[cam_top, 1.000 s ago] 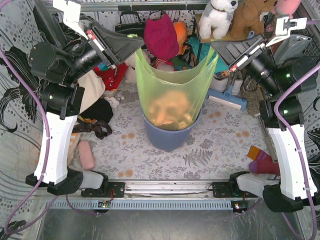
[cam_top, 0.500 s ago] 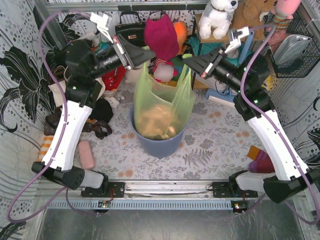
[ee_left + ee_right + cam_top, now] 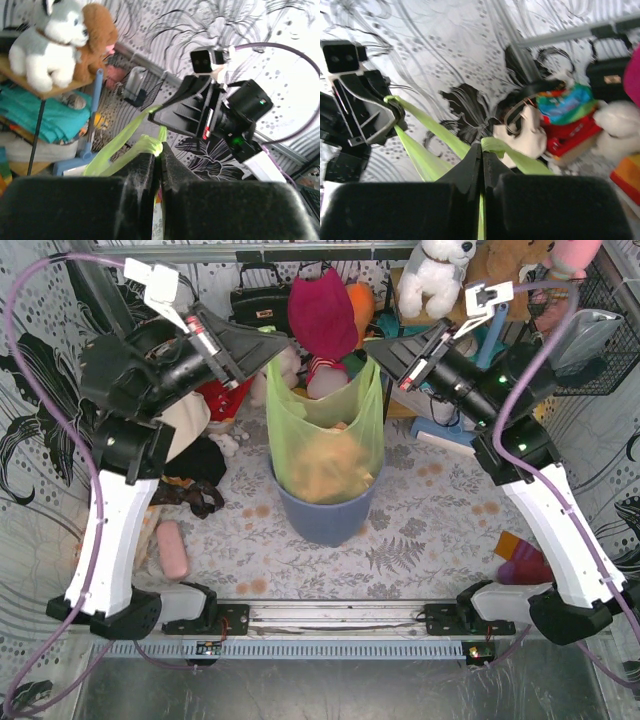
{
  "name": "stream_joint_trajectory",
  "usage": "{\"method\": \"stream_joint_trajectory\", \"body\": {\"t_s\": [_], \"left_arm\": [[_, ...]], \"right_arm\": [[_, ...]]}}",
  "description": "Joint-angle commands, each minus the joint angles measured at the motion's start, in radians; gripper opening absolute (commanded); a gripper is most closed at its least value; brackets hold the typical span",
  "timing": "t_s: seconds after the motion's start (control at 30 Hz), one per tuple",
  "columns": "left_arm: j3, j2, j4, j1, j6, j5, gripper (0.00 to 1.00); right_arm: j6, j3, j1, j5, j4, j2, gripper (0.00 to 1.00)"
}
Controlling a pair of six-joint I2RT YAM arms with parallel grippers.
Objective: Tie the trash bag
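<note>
Left gripper [image 3: 275,344], right gripper [image 3: 373,351] pinch trash bag [image 3: 325,430]; bin [image 3: 325,522] rim hidden.

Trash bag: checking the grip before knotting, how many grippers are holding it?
2. The left gripper pinches the trash bag at the rim's left side; the right gripper pinches the rim's right side. Neither hold is hidden.

Green trash bag [image 3: 325,435] upright (paper inside), rim stretched

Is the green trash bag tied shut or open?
Open, untied: left gripper and right gripper each pinch one side of the trash bag rim, apart.
</note>
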Motion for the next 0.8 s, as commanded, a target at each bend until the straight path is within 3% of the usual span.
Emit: {"method": "stream_joint_trajectory", "body": {"t_s": [0.0, 0.13, 0.17, 0.3, 0.43, 0.63, 0.77], "left_arm": [[-0.061, 0.060, 0.020, 0.008, 0.023, -0.051, 0.16], [-0.052, 0.077, -0.043, 0.013, 0.055, -0.086, 0.39], [-0.042, 0.076, -0.066, 0.015, 0.067, -0.096, 0.47], [0.014, 0.062, -0.164, 0.021, 0.126, -0.130, 0.59], [0.035, 0.022, -0.246, 0.021, 0.169, -0.172, 0.64], [0.007, -0.066, -0.277, 0.020, 0.155, -0.176, 0.67], [-0.018, -0.101, -0.250, 0.021, 0.100, -0.100, 0.67]], "right_arm": [[-0.060, -0.094, 0.004, 0.102, -0.003, -0.025, 0.00], [-0.082, -0.104, 0.003, 0.122, -0.019, -0.032, 0.00], [-0.085, -0.102, 0.003, 0.123, -0.027, -0.033, 0.05], [-0.105, -0.083, 0.004, 0.137, -0.062, -0.043, 0.34], [-0.130, -0.047, 0.002, 0.160, -0.122, -0.051, 0.47], [-0.198, 0.047, 0.003, 0.207, -0.244, -0.036, 0.49], [-0.255, 0.157, 0.002, 0.172, -0.329, 0.017, 0.51]]}}
